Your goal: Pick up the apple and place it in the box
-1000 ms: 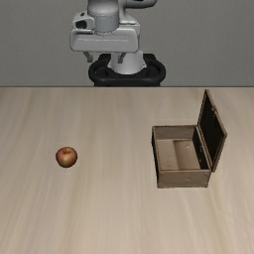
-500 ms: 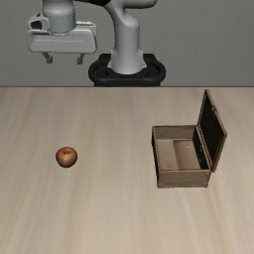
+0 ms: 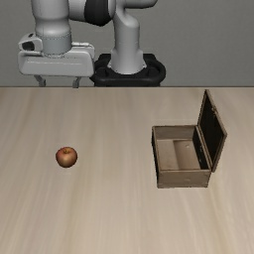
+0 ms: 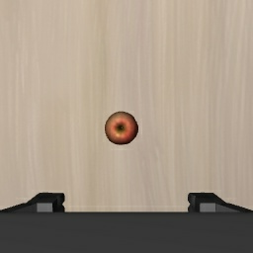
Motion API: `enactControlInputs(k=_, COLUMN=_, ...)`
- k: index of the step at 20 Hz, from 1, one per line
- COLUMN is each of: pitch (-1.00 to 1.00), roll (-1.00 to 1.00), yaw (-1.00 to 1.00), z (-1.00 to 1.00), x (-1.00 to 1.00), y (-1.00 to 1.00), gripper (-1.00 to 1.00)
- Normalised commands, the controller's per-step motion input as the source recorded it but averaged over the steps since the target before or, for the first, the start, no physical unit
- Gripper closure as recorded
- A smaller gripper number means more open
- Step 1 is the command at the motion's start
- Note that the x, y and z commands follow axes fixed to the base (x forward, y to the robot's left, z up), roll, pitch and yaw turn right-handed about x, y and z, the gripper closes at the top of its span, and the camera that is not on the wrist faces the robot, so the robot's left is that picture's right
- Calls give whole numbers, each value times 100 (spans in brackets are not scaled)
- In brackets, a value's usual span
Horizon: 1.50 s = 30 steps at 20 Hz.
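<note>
The pincer (image 3: pixel 58 84) is hanging high above the back edge of the surface, on the exterior view's left side. Its two fingers are spread wide and are holding nothing. In the wrist view the pincer (image 4: pixel 126 203) is pointing straight down, and the small round red apple (image 4: pixel 122 126) is sitting ahead of the gap between the fingertips, almost on its centre line. That line-up looks deliberate, so the step in hand is probably the approach. The wide spread is leaving room to drop around the fruit. How far above the wood the fingers are hanging is hard to judge from here.

The apple (image 3: pixel 66 157) is resting alone on the pale wood-grain surface (image 3: pixel 109 213), toward its edge on the exterior view's left and well apart from everything else, so a grasp from above is facing no obstruction.

The brown wooden box (image 3: pixel 184 181) is standing toward the opposite edge. Its hinged lid (image 3: pixel 211 127) is propped upright on the far side from the apple, leaving the inside free to receive it.
</note>
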Motion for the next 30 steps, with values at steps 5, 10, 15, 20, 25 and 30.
enactControlInputs(k=5, pitch=0, roll=0, yaw=0, z=-60, x=40, y=0, gripper=-100)
enactControlInputs(k=10, pitch=0, roll=0, yaw=0, z=-100, x=0, y=0, gripper=-100)
enactControlInputs(k=15, pitch=0, roll=0, yaw=0, z=-100, x=0, y=0, gripper=-100)
enactControlInputs(k=20, pitch=0, roll=0, yaw=0, z=-100, x=0, y=0, gripper=-100)
enactControlInputs(k=25, pitch=0, roll=0, yaw=0, z=-40, x=0, y=0, gripper=100)
enactControlInputs(k=30, pitch=0, roll=0, yaw=0, z=20, x=0, y=0, gripper=100)
